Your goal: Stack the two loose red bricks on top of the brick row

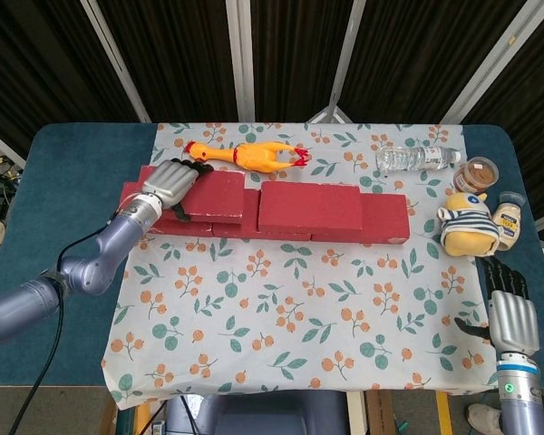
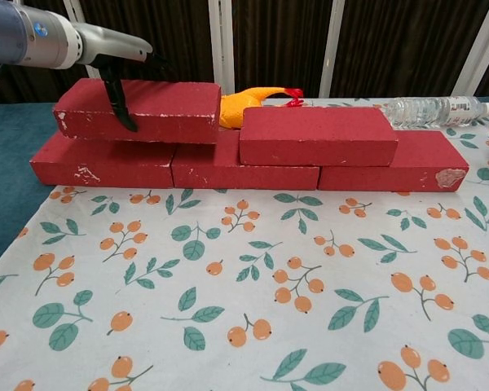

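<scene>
Floral tablecloth (image 2: pixel 253 326), chipped red brick (image 2: pixel 167 110), left robot hand (image 1: pixel 170 181) gripping

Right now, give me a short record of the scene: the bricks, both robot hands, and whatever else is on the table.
brick row: three red bricks end to end on the cloth
stacked brick: one on the row
held brick: at the row's left end, gripped by the left robot hand
right robot hand: open, at the table's near right edge
other items: rubber chicken, water bottle

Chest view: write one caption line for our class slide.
Left hand holds a red brick just above the brick row, beside the already stacked brick.
</scene>
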Robot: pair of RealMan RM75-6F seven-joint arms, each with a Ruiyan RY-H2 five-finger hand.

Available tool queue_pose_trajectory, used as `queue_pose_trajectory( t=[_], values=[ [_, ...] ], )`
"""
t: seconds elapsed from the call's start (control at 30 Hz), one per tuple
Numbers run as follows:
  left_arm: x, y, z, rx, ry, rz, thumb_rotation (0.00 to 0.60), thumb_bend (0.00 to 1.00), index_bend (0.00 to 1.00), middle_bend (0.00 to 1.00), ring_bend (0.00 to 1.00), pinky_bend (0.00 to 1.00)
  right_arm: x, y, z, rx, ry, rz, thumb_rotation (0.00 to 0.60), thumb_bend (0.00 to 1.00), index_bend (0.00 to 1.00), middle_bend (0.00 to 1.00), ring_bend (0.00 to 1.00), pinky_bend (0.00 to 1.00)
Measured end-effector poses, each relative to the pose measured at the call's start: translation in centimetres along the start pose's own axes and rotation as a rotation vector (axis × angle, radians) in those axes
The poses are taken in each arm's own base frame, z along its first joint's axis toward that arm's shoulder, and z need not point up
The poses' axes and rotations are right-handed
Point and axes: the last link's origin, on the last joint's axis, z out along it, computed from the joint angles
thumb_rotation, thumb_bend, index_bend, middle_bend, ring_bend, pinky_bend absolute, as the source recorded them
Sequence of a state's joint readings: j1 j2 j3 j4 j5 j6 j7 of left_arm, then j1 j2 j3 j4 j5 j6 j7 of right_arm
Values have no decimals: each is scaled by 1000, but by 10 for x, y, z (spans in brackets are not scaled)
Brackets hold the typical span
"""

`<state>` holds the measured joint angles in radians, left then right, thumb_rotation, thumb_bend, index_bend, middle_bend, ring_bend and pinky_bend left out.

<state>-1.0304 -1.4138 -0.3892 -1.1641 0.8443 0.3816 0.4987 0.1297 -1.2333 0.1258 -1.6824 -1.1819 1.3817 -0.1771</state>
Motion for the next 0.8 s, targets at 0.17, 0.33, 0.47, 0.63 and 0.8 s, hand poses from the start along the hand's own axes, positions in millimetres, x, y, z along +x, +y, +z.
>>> queue_pose_trajectory(
  t=[0.17,0.33,0.47,0.63,0.8],
  values=[
    [-4,5,3,-14,-9,6,600,60,306,328,246,251,0,0,1,-3,0,-1,600,60,0,28,0,0],
    [-6,8,6,-21,-11,12,600,60,306,330,246,251,-1,1,1,-7,-5,0,600,60,0,28,0,0],
    [-9,11,8,-23,-7,3,600,60,305,330,246,251,-2,0,2,-4,-11,-6,600,60,0,28,0,0],
    [-12,15,13,-22,10,1,600,60,305,329,246,251,-2,0,2,-6,-3,-7,600,60,0,28,0,0],
    [-14,19,16,-27,7,9,600,60,305,329,246,251,0,0,2,-5,9,-11,600,60,0,28,0,0]
  ],
)
